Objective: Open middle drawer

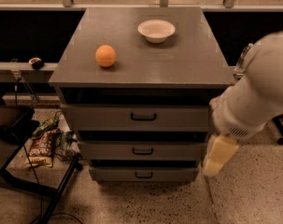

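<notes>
The grey cabinet [141,64] has three drawers, all closed. The middle drawer [108,151] is a wide grey flat front with a short black loop handle [143,150]. The taller top drawer [99,118] is above it and the narrowest bottom drawer [113,174] is below. My white arm [258,92] comes in from the right. The gripper [218,157], a pale cream part at the arm's end, hangs beside the cabinet's right edge at the height of the middle and bottom drawers. It is well to the right of the handle and holds nothing I can see.
An orange [105,56] and a white bowl [156,31] sit on the cabinet top. Snack bags [42,146] lie on the floor at the left, next to a black stand leg [59,190] and cables. A dark chair [8,125] is at the far left.
</notes>
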Available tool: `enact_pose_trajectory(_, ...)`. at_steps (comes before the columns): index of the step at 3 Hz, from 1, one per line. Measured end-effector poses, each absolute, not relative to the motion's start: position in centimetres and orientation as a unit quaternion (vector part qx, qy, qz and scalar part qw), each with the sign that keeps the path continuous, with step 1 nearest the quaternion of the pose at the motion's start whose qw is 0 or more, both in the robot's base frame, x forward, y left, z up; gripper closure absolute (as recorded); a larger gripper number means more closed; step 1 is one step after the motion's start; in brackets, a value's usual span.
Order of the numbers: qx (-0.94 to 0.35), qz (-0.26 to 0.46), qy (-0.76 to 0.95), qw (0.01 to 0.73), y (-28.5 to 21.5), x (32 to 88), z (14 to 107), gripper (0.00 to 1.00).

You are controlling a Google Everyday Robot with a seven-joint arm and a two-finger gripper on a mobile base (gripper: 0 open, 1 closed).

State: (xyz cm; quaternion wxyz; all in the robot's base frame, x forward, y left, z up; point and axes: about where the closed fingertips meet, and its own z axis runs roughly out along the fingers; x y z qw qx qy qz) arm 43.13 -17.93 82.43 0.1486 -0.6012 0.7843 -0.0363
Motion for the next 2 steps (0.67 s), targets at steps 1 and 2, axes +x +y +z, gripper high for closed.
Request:
enact_pose_trajectory(1, -0.604, -0.035, 0.789, 0.11, -17.0, 43.7, 72.3, 0.0)
enact_pose_trajectory(2, -0.607, -0.036, 0.79, 0.076, -16.9, 44.5, 64.0, 0.0)
